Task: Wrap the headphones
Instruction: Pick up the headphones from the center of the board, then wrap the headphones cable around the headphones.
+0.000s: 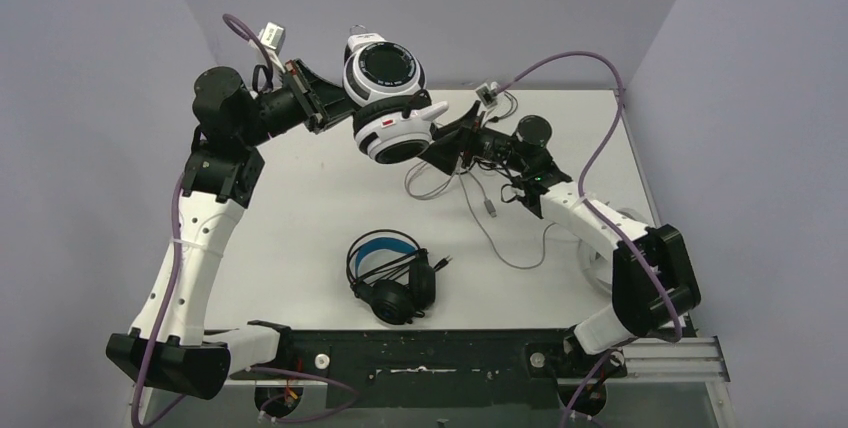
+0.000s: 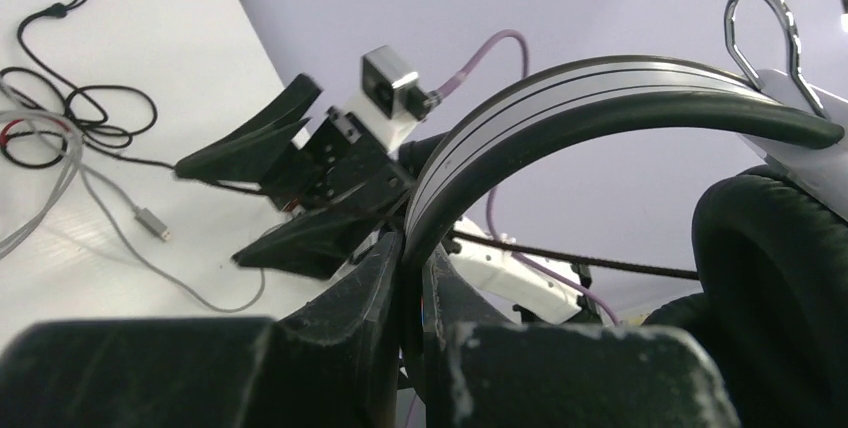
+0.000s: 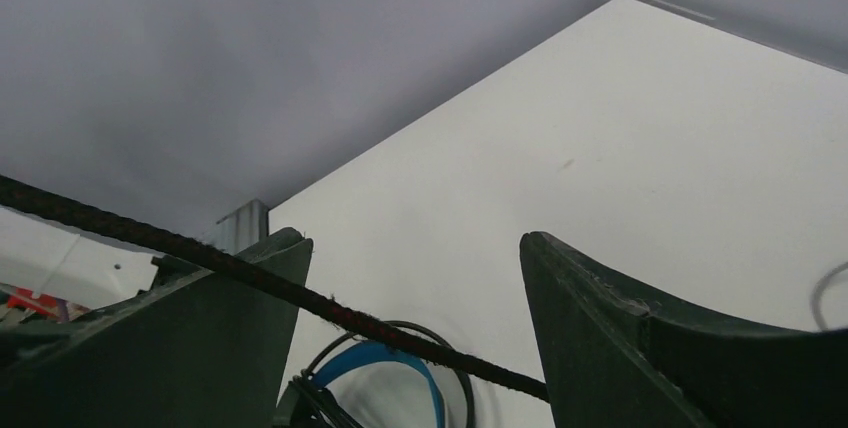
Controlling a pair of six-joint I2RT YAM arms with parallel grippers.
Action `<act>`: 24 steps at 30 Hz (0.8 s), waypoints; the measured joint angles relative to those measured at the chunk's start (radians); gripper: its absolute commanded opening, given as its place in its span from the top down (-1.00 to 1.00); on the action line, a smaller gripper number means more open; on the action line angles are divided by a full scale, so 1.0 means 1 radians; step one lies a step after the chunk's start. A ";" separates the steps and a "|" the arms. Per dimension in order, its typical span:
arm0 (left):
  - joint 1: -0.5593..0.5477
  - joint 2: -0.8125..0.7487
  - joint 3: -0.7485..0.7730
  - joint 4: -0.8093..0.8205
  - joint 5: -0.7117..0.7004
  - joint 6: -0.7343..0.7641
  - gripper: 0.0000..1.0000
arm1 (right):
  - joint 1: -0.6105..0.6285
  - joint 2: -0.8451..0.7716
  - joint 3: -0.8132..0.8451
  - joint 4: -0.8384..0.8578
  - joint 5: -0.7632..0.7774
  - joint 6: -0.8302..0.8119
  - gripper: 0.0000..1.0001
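A white headset with black ear-cup centres (image 1: 385,73) hangs in the air at the back middle. My left gripper (image 1: 325,108) is shut on its grey-striped headband (image 2: 600,88), with both fingers pinching the band's end in the left wrist view (image 2: 412,248). My right gripper (image 1: 447,136) sits just right of the cups, open. A black braided cable (image 3: 330,303) crosses slantwise between its fingers (image 3: 415,268), and neither finger presses on it. A black headset with a blue-lined headband (image 1: 392,273) lies on the table near the front, also seen in the right wrist view (image 3: 385,368).
Loose pale and dark cables (image 1: 480,198) with a small plug lie on the table under the right gripper, also seen in the left wrist view (image 2: 150,223). A pale rounded thing (image 1: 600,263) is partly hidden under the right arm. Purple walls close in on three sides.
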 measured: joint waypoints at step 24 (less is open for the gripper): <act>-0.086 -0.002 -0.013 0.062 -0.232 0.011 1.00 | 0.157 0.292 0.089 0.170 0.072 0.166 0.43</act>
